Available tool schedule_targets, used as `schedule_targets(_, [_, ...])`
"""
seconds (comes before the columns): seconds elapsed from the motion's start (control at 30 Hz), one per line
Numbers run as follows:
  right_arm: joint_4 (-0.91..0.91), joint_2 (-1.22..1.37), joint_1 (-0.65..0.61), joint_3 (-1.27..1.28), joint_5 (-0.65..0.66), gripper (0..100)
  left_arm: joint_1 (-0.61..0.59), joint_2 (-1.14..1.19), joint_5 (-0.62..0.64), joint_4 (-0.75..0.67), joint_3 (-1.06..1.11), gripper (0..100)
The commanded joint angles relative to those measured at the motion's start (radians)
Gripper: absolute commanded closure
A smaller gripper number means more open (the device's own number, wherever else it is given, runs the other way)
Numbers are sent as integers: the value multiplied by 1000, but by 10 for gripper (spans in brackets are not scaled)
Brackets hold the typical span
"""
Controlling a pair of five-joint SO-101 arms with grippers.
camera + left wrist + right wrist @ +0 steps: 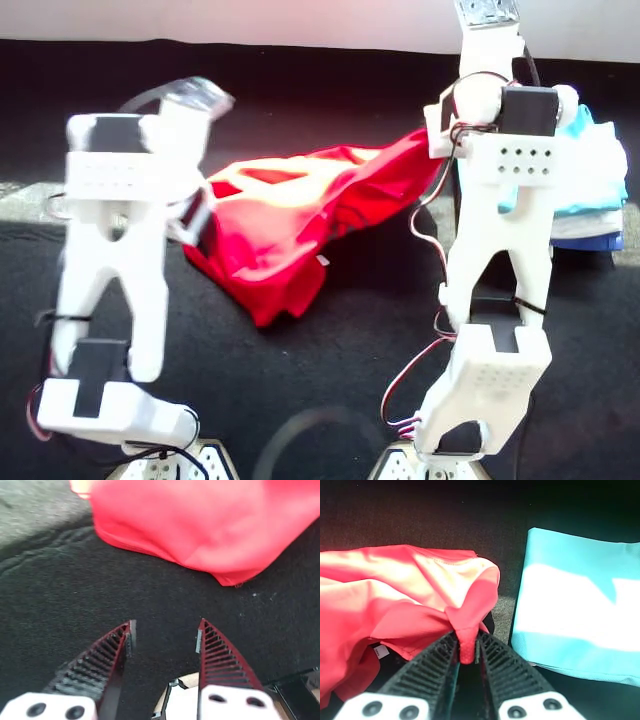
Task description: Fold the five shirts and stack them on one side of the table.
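Table (330, 110), black cloth, carries everything. Red shirt (290, 220) lies crumpled mid-table w/ one corner drawn up toward the right edge, prob. b/c it needs spreading flat before any fold. Stack of folded shirts (600, 170), turquoise on top, sits at the right edge toward the far side. That looks like the chosen stacking side, so several seem done. Right gripper (466, 645) is clenched on the red shirt's corner, just beside the stack. Left gripper (165, 632) is released and empty, over bare cloth near the shirt's other end, prob. to catch it next.
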Motion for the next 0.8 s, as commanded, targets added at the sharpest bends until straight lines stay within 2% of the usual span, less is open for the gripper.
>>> schedule_targets(0.0, [-10, -44, 5, 5, 5, 993, 128, 19, 9, -44, 128, 797])
schedule_targets(0.2, [-10, -44, 5, 2, 5, 993, 294, 15, 12, -262, 323, 797])
schedule_targets(0.4, [-5, -47, 5, 2, 6, 993, 387, -15, 103, -367, 456, 797])
schedule_targets(0.63, [-7, -47, 5, 1, 6, 993, 335, 2, 120, -661, 653, 797])
schedule_targets(0.77, [-5, -47, 5, 1, 6, 993, 245, 25, 120, -717, 677, 797])
